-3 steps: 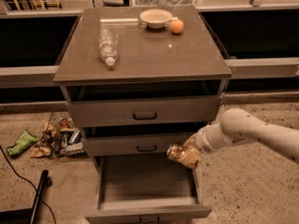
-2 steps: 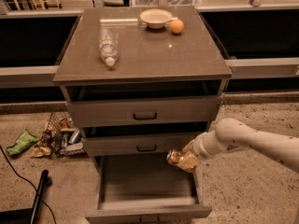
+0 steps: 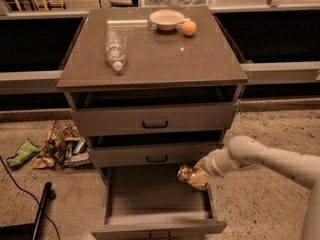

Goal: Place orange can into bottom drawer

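The orange can (image 3: pixel 187 173) has a golden-brown mottled label and lies sideways in my gripper (image 3: pixel 196 176), which is shut on it. I hold it just above the right rear part of the bottom drawer (image 3: pixel 155 226). That drawer is pulled out, a wide grey box whose inside shows bare. My white arm reaches in from the right.
The two upper drawers (image 3: pixel 154 119) are closed or slightly ajar. On the cabinet top lie a clear plastic bottle (image 3: pixel 115 50), a white bowl (image 3: pixel 166 19) and an orange fruit (image 3: pixel 189 28). Litter (image 3: pixel 60 146) lies on the floor at left, with a black cable (image 3: pixel 42 209).
My gripper with the can has moved a little left and down, over the open bottom drawer.
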